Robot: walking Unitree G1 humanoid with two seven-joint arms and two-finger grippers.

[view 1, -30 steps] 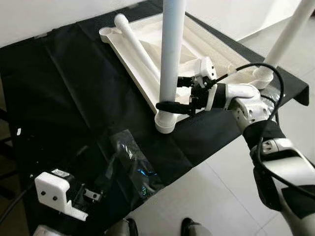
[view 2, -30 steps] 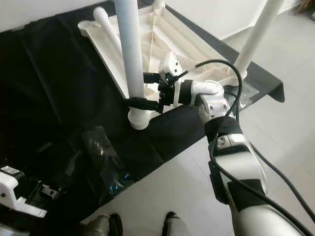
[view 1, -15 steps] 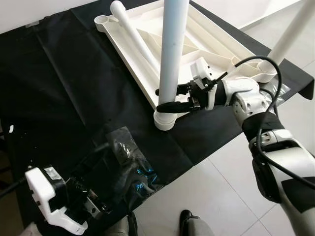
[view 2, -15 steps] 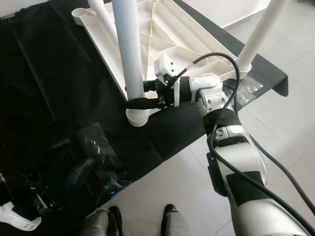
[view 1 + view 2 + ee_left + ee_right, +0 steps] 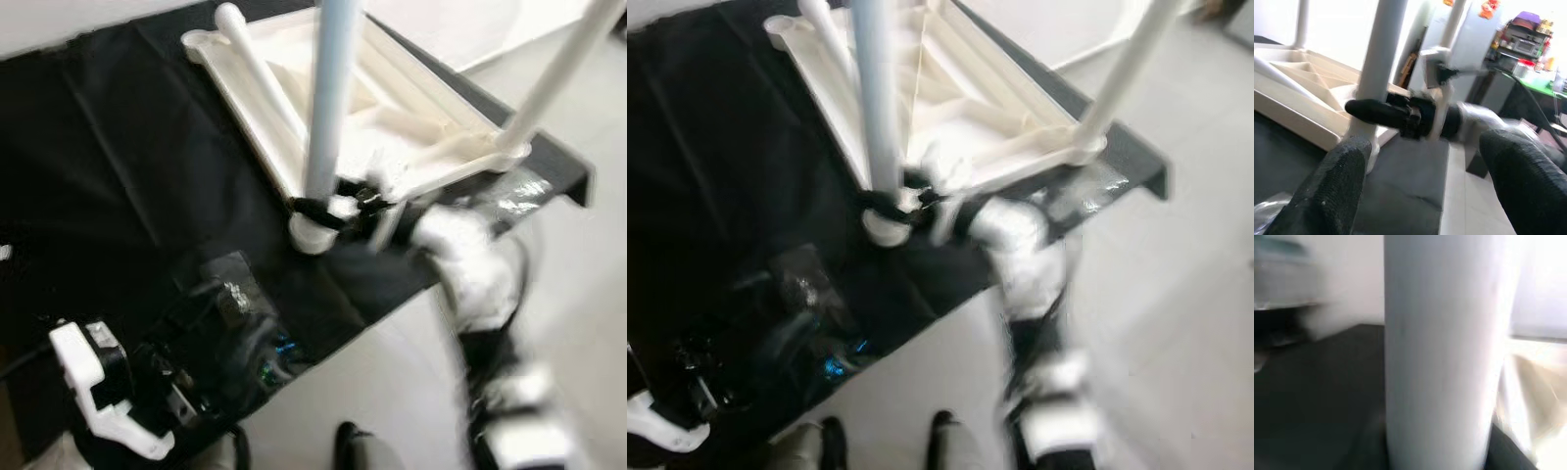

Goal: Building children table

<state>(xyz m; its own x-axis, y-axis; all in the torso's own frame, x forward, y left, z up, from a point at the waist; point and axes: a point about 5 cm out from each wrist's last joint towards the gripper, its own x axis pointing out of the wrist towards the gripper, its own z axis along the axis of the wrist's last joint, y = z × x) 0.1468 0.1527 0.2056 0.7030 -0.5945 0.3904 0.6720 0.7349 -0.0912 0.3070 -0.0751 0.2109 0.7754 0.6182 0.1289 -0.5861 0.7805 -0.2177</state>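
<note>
The tabletop (image 5: 392, 127) lies upside down on a black sheet (image 5: 127, 176), toward the far right. One leg (image 5: 328, 108) stands upright in its near-left corner socket, a second leg (image 5: 558, 73) stands in the near-right corner, and a third (image 5: 257, 83) lies loose inside the tray along its left edge. The right gripper (image 5: 328, 208) is at the base of the near-left leg, its black fingers (image 5: 1374, 111) wrapped around the tube just above the socket; the view is blurred, so how firmly they pinch is hard to judge. The left gripper (image 5: 1420, 196) hangs low at the near left with its fingers spread wide and nothing between them, beside a clear plastic bag (image 5: 230, 294).

The main risk I see is the leg seating crooked: a sideways pull so low on the tube could tilt it in the socket or drag the light tabletop across the sheet. The loose leg could also roll.
</note>
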